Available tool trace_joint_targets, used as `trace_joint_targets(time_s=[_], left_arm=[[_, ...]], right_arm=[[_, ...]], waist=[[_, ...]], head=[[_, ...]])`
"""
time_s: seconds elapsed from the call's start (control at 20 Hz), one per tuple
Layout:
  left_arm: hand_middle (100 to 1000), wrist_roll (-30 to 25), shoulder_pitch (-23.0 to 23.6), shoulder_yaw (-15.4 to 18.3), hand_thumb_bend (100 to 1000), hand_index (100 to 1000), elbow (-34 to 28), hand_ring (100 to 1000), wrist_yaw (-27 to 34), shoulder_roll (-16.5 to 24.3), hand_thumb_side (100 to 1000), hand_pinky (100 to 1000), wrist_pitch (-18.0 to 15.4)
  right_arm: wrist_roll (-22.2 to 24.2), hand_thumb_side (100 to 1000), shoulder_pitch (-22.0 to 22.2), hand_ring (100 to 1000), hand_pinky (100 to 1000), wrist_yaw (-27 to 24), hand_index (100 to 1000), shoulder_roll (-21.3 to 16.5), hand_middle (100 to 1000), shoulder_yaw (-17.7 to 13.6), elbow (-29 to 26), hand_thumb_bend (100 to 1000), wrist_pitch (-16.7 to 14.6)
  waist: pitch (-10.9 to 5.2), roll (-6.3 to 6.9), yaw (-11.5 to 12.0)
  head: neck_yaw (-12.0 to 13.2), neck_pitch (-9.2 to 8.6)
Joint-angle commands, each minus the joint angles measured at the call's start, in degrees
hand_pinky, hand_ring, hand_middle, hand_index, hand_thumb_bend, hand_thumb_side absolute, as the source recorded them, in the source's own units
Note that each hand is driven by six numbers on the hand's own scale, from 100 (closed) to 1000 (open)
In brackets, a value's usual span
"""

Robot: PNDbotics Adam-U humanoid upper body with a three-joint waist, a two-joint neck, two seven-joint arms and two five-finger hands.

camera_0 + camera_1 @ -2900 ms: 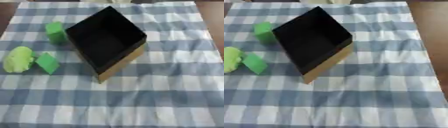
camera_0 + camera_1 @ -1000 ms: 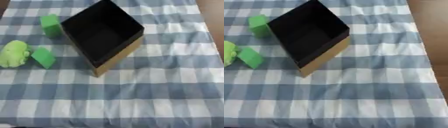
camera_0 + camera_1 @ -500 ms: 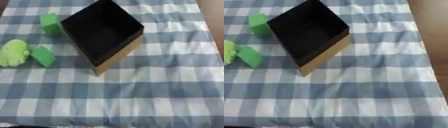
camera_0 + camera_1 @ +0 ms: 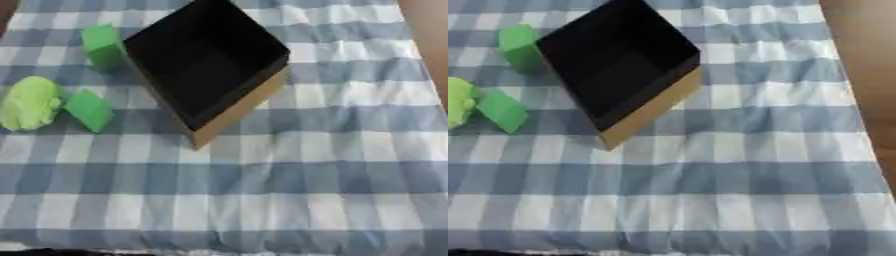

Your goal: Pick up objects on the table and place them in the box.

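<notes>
Box (image 4: 206, 60), black inside with tan walls, sits open and empty on the checked cloth (image 4: 332, 175). Two green blocks (image 4: 103, 45) (image 4: 89, 109) and a lime lump (image 4: 31, 102) lie left of it. Neither hand shows, so their state cannot be told.

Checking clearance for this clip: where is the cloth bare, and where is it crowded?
Bare: the checked cloth right of the box and all along the near side. Crowded: left of the box, with two green blocks and a light-green lumpy thing.

At nine o'clock in the right eye view the pale green lumpy object (image 4: 457, 107) is cut by the frame edge, its identity indeterminable through blur.
</notes>
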Motion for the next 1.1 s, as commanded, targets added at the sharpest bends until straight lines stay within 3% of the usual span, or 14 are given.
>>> trace_joint_targets(time_s=[0.05, 0.3, 0.9, 1.1], left_arm=[[817, -0.7, -1.5, -0.7, 704, 910, 0.2, 900, 0.3, 2.2, 102, 914, 3.4], [833, -2.6, -3.8, -3.8, 688, 910, 1.5, 906, 0.5, 0.5, 106, 912, 6.1], [846, -7.0, -9.0, -7.5, 715, 900, 9.3, 905, -4.3, -3.7, 100, 909, 6.9], [835, -7.3, -9.8, -7.9, 682, 893, 11.8, 894, -5.4, -5.2, 100, 898, 6.5]], right_arm=[[0.3, 545, -0.3, 1000, 881, 0.4, 887, -1.1, 439, -0.1, -1.1, 100, 0.5], [0.5, 546, -0.6, 1000, 881, 0.4, 886, -0.8, 437, 0.0, -1.1, 100, 1.1], [0.7, 549, -1.0, 1000, 883, 1.0, 885, 0.2, 428, 0.1, -1.1, 100, 2.6], [0.8, 550, -1.0, 1000, 883, 1.3, 884, 0.6, 425, 0.0, -1.1, 100, 3.1]], waist=[[-1.74, 1.0, -0.1], [-1.63, 1.09, -0.6], [-1.16, 1.34, -1.5], [-1.05, 1.34, -1.7]], head=[[0.3, 0.33], [0.8, 0.33], [1.7, 0.33], [2.1, 0.33]])
